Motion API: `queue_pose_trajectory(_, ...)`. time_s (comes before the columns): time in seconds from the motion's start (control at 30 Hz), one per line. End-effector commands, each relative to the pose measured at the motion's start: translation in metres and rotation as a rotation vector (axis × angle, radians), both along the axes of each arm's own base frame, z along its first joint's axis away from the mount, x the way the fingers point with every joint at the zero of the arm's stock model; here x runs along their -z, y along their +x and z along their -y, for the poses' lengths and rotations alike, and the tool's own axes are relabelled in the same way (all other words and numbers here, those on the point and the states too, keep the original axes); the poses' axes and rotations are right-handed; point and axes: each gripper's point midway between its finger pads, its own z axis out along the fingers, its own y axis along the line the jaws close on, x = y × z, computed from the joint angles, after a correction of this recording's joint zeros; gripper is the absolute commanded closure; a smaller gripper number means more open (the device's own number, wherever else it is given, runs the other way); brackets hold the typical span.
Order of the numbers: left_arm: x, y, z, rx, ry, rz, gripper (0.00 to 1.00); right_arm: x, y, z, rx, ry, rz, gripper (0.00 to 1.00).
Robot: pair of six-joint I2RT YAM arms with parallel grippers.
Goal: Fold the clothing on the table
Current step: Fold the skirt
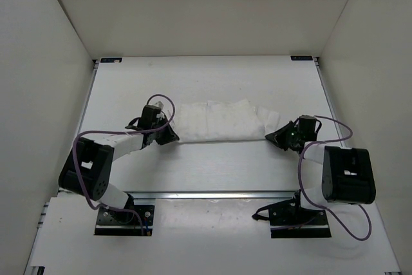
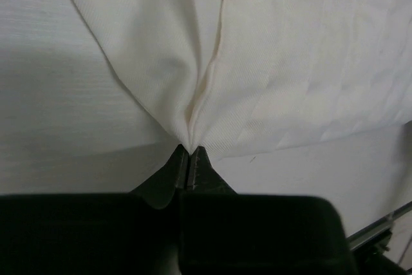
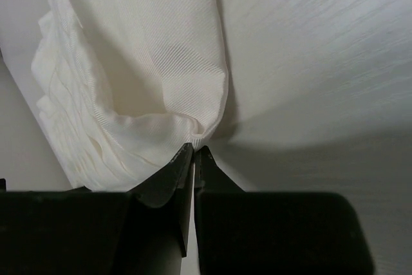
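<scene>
Wrist views show left gripper (image 2: 190, 154) and right gripper (image 3: 194, 151) each clamped on the clothing (image 2: 290, 62).

This is a robotics lab test cell rather than a home or shop. A bare white table (image 1: 206, 82) is edged with thin metal rails (image 1: 212, 194) and carries black brackets (image 1: 111, 60) at its 11 and 1 o'clock corners. Plain white panels (image 1: 38, 107) wall it in at 9, 12 and 3 o'clock, like a booth. The left arm (image 1: 87, 172) and the right arm (image 1: 347, 175) are bolted on black base plates (image 1: 125, 220) at the 6 o'clock edge, and purple cables (image 1: 350, 134) loop loosely along them.
</scene>
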Motion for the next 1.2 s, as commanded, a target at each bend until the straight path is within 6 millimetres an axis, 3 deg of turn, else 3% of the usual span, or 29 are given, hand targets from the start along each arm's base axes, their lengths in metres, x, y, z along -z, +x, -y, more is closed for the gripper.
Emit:
queue_pose_trajectory(0.0, -0.008, 0.014, 0.021, 0.025, -0.067, 0.056, 1.00, -0.023, 0.017, 0.019, 0.001, -0.076, 0.095, 1.00)
queue_pose_trajectory(0.03, -0.005, 0.013, 0.026, 0.039, -0.061, 0.051, 1.00, -0.025, 0.017, 0.023, -0.007, -0.100, 0.094, 1.00)
queue_pose_trajectory(0.17, 0.008, 0.015, 0.053, 0.109, -0.056, 0.026, 1.00, -0.066, 0.041, 0.028, -0.089, -0.227, 0.185, 1.00)
queue_pose_trajectory(0.23, 0.015, 0.014, 0.060, 0.118, -0.077, 0.011, 1.00, -0.090, 0.053, 0.015, -0.194, -0.296, 0.242, 1.00)
queue_pose_trajectory(0.27, 0.019, 0.013, 0.062, 0.117, -0.081, 0.011, 1.00, -0.090, 0.052, 0.010, -0.223, -0.302, 0.237, 1.00)
queue_pose_trajectory(0.37, 0.027, 0.012, 0.062, 0.105, -0.080, 0.010, 1.00, -0.126, 0.068, -0.030, -0.389, -0.308, 0.368, 1.00)
queue_pose_trajectory(0.47, 0.029, 0.010, 0.062, 0.105, -0.078, 0.013, 1.00, -0.137, 0.070, -0.068, -0.516, -0.304, 0.430, 1.00)
queue_pose_trajectory(0.6, 0.030, 0.009, 0.060, 0.095, -0.085, 0.013, 1.00, -0.156, 0.071, -0.147, -0.723, -0.337, 0.502, 1.00)
queue_pose_trajectory(0.73, 0.033, 0.007, 0.059, 0.095, -0.088, 0.006, 1.00, -0.138, 0.060, -0.202, -0.839, -0.305, 0.484, 1.00)
queue_pose_trajectory(0.9, 0.030, 0.006, 0.061, 0.101, -0.101, 0.015, 1.00, -0.115, 0.041, -0.253, -0.920, -0.232, 0.456, 1.00)
queue_pose_trajectory(1.0, 0.028, 0.008, 0.059, 0.090, -0.100, 0.023, 1.00, -0.100, 0.028, -0.275, -0.975, -0.208, 0.434, 1.00)
queue_pose_trajectory(1.17, 0.032, 0.003, 0.058, 0.093, -0.095, 0.016, 1.00, -0.080, 0.018, -0.295, -1.041, -0.186, 0.388, 1.00)
